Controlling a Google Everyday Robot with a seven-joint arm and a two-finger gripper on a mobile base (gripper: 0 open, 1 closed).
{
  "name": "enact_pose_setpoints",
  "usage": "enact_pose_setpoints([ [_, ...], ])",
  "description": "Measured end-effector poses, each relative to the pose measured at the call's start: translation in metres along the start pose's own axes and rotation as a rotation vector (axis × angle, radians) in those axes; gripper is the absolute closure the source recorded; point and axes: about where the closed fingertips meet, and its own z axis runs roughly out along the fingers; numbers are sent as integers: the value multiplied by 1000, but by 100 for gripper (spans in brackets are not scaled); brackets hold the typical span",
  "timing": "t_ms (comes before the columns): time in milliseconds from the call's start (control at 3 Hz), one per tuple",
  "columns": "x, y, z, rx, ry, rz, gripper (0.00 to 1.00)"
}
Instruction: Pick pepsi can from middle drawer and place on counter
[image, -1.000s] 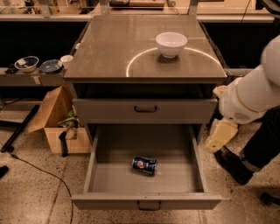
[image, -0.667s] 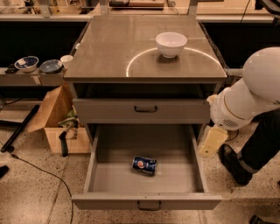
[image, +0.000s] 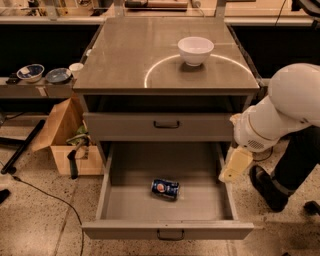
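Observation:
The pepsi can (image: 165, 188) lies on its side on the floor of the open middle drawer (image: 118, 212), near its centre. The drawer is pulled fully out, with its dark handle at the front. The counter (image: 125, 55) is the cabinet's flat metal top with a pale arc on it. My white arm comes in from the right. The gripper (image: 235, 165) hangs at the drawer's right edge, above its side wall, to the right of the can and apart from it. It holds nothing that I can see.
A white bowl (image: 195, 50) stands on the counter at the back right. A shut drawer (image: 166, 125) sits above the open one. A side shelf at left holds small bowls (image: 30, 72). A cardboard box (image: 67, 137) stands on the floor left of the cabinet.
My arm and gripper have moved down and slightly left, near the drawer's right edge. The can and drawer have not moved.

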Motion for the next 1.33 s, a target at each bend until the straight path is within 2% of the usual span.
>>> enact_pose_setpoints([
  [333,-1,2,19,-19,-5,6,0],
  [667,-7,7,59,-51,-30,22,0],
  [1000,-9,8,83,-54,-48,34,0],
  [1333,-9,10,116,-79,-48,34,0],
])
